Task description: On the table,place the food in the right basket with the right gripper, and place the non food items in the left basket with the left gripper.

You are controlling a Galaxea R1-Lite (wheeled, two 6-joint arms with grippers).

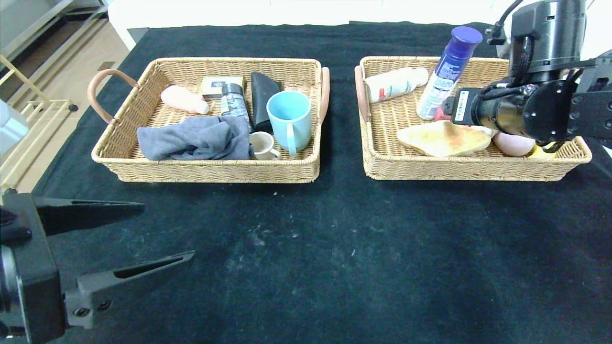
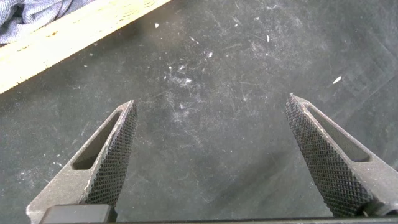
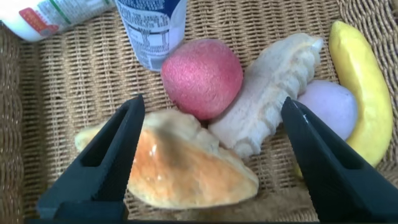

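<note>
Wicker right basket: croissant lying flat, long axis 1-to-7 o'clock, peach touching; right gripper wide open, empty.

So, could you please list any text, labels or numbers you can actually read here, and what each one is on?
None can be read.
blue-capped bottle: label print blurred.
white bottle: label too small.
grey can: print blurred.
small box: emblem only.
right gripper: arm sticker illegible.

Nothing is reading clearly: the blue-capped bottle standing in the right basket is showing only blurred print, as is the white bottle lying beside it
</note>
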